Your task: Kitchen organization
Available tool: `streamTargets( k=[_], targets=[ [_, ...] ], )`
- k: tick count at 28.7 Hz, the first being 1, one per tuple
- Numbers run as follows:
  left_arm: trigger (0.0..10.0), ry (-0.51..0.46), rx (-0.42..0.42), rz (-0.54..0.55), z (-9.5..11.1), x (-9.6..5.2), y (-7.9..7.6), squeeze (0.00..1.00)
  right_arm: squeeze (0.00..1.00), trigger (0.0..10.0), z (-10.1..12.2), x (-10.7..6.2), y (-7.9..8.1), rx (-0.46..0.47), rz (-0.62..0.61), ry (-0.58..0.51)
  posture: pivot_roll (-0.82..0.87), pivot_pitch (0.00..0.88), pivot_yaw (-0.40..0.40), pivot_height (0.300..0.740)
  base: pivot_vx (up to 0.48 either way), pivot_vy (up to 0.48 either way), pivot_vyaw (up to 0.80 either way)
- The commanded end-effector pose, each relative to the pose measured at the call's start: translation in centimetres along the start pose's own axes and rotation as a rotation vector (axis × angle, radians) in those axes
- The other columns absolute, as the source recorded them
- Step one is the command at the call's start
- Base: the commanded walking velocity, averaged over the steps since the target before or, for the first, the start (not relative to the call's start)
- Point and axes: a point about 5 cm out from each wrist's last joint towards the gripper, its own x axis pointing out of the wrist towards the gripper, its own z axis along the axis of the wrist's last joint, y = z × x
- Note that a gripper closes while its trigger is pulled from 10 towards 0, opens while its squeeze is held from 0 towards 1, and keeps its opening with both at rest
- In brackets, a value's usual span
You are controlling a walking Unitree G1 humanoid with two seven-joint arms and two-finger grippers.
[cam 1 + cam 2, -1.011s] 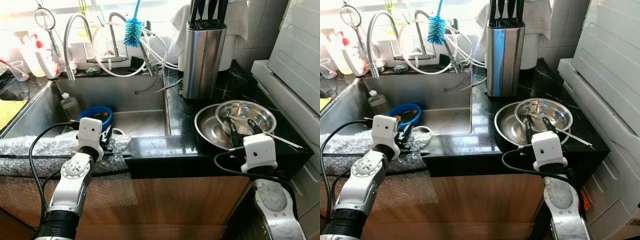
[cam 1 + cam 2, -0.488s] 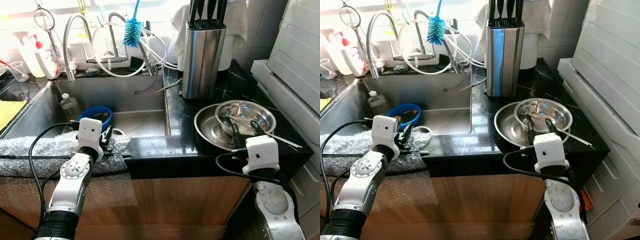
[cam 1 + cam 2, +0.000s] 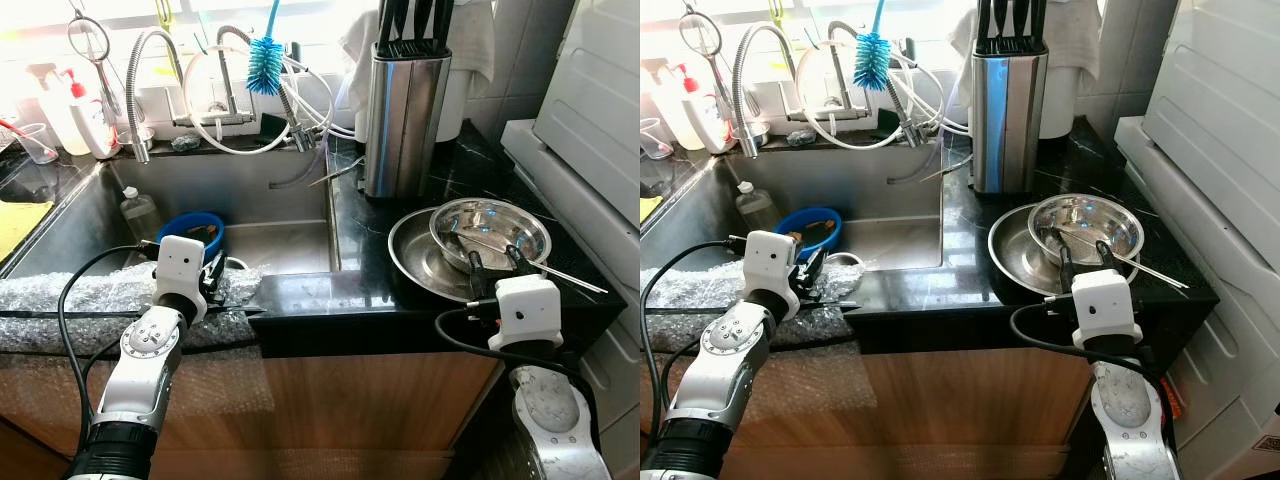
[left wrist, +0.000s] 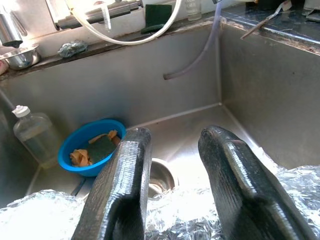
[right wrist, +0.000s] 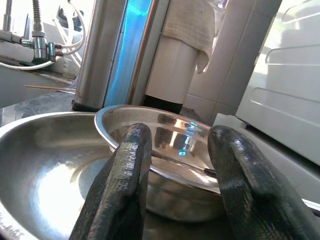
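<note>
On the black counter a small steel bowl point(image 3: 490, 228) rests tilted inside a larger steel bowl point(image 3: 420, 255), with a thin metal rod point(image 3: 565, 272) lying across its rim. My right gripper point(image 3: 497, 265) is open at the near edge of the bowls and points at the small bowl point(image 5: 165, 150); nothing is between its fingers point(image 5: 125, 185). My left gripper point(image 4: 172, 165) is open above the bubble wrap point(image 3: 80, 295) on the sink's front edge. It looks into the sink point(image 3: 280, 245), where a blue bowl point(image 4: 90, 147) holds a sponge.
A steel knife block point(image 3: 403, 110) stands behind the bowls. Faucets, hoses and a blue brush point(image 3: 265, 60) line the back of the sink. A plastic bottle point(image 3: 138, 210) stands in the sink. A white appliance point(image 3: 590, 120) borders the counter on the right.
My right gripper has drawn back a little from the bowls toward the counter's front edge and shifted slightly right. The left arm has stayed still.
</note>
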Motion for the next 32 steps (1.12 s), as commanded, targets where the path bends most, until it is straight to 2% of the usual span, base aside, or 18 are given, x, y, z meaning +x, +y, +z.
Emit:
streamTargets(
  k=[1, 14, 27, 32],
  targets=[
    [10.0, 0.039, 0.023, -0.015, -0.6, 0.0, -0.1, 0.00, 0.00, 10.0, -0.1, 0.3, 0.0, 0.003, 0.000, 0.001, -0.06, 0.000, 0.081, 0.740, 0.000, 0.000, 0.00],
    [10.0, 0.038, 0.040, -0.016, -0.5, 0.1, -0.1, 0.00, 0.00, 10.0, 0.1, 1.8, 0.2, -0.015, 0.039, -0.037, -0.06, 0.000, 0.087, 0.740, 0.000, 0.000, 0.00],
    [10.0, 0.038, 0.049, -0.021, -0.4, 0.3, -0.2, 0.00, 0.00, 10.0, 1.4, 4.2, 2.0, 0.018, 0.105, -0.109, -0.05, 0.000, 0.090, 0.740, 0.000, 0.000, 0.00],
    [10.0, 0.039, 0.051, -0.021, -0.4, 0.3, -0.2, 0.00, 0.00, 10.0, 1.5, 4.4, 2.1, 0.022, 0.107, -0.116, -0.05, 0.000, 0.090, 0.740, 0.000, 0.000, 0.00]
  ],
)
